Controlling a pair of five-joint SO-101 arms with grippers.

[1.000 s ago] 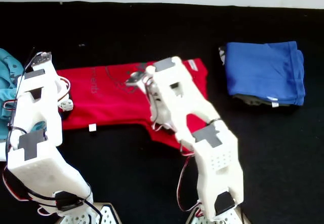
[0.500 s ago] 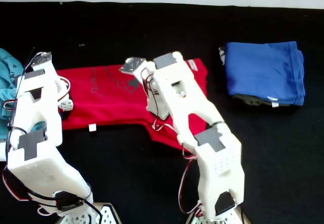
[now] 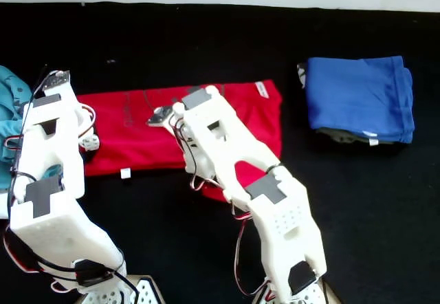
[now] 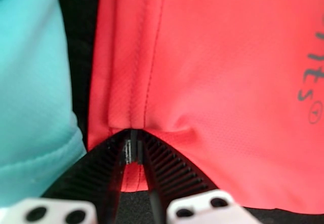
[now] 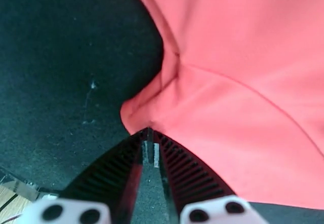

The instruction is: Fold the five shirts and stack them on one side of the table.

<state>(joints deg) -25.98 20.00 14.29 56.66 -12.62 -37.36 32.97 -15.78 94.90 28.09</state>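
Red shirt (image 3: 258, 115), pinched twice.
Left gripper (image 4: 133, 137) clamped its hem, teal shirt (image 4: 30, 82) just beside; right gripper (image 5: 148, 134) was closed on an edge fold.

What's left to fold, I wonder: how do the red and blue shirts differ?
The red shirt lies spread out wide; the blue shirt is folded compactly. The left gripper and right gripper pinch the red shirt; nothing touches the blue shirt. Both lie flat.
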